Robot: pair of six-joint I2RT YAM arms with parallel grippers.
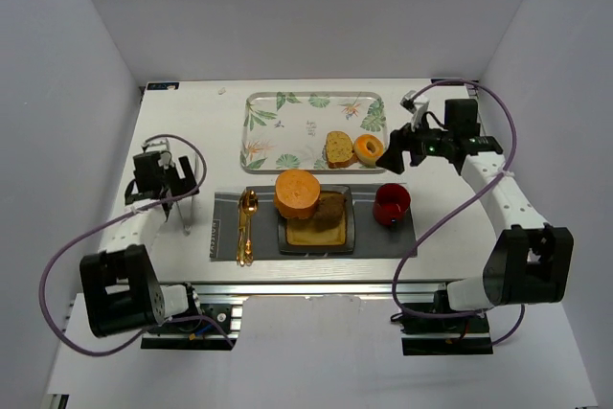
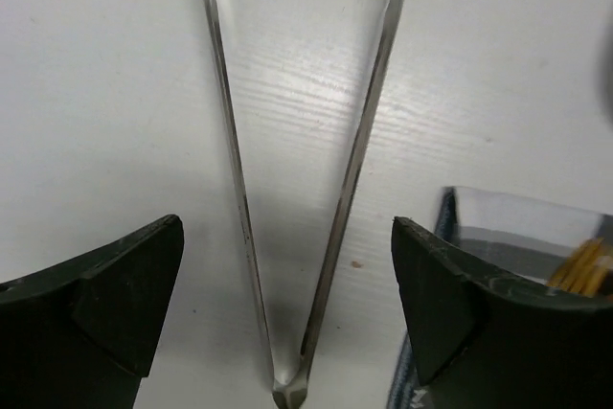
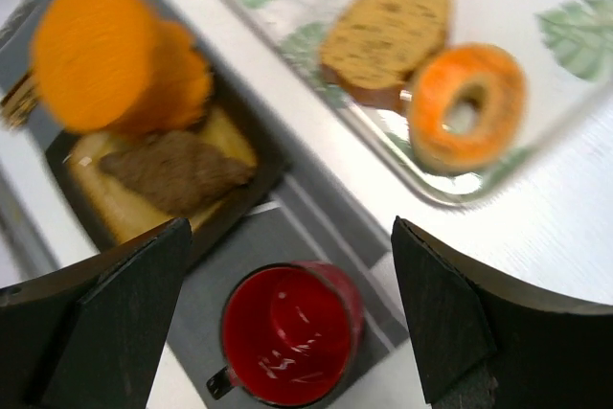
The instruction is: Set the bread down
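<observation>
A slice of brown bread [image 1: 337, 148] lies on the leaf-patterned tray [image 1: 306, 126] beside an orange donut [image 1: 368, 149]. My right gripper [image 1: 392, 156] hovers open and empty just right of the tray, above the red mug [image 1: 392, 204]. In the right wrist view the bread [image 3: 388, 31] and donut [image 3: 466, 102] lie ahead of the open gripper [image 3: 289, 237], with the mug [image 3: 287, 332] below it. My left gripper [image 1: 177, 182] is open at the left over metal tongs [image 1: 182, 210]. In the left wrist view the tongs [image 2: 350, 189] lie between the open gripper's [image 2: 287, 227] fingers, untouched.
A dark square plate [image 1: 349, 227] on a grey placemat [image 1: 225, 227] holds a toast slice [image 1: 311, 232], a brown piece [image 1: 330, 208] and an orange round cake [image 1: 297, 193]. Gold cutlery [image 1: 246, 227] lies on the mat's left. White walls enclose the table.
</observation>
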